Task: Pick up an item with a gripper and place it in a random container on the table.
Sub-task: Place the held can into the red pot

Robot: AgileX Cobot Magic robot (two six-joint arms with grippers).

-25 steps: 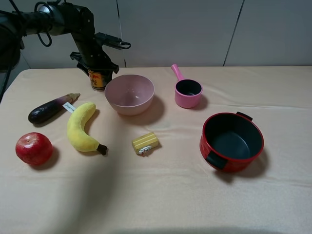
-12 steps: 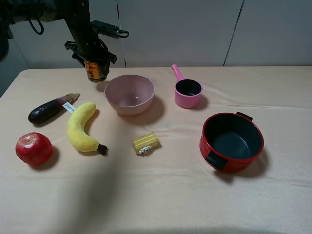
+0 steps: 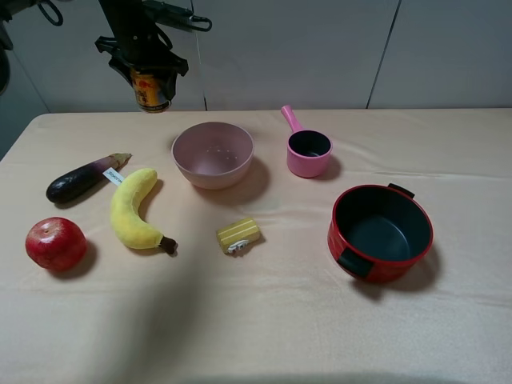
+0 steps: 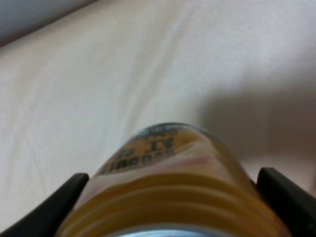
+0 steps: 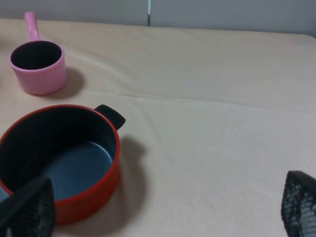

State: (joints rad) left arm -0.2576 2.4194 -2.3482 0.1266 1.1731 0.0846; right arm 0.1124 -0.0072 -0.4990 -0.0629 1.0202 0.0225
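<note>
Above the beige-clothed table (image 3: pixel 256 328) (grey wall (image 3: pixel 304 48) behind), the left gripper (image 3: pixel 149 74) clamps the can (image 3: pixel 151 94) in mid-air.

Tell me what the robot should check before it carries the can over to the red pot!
1. Can held tight in the left gripper: ok.
2. Can up off the table: ok.
3. Red pot empty inside: ok.
4. Pot standing upright, opening up: ok.
5. Can high enough to pass over the pink bowl on the way: cannot tell.
</note>
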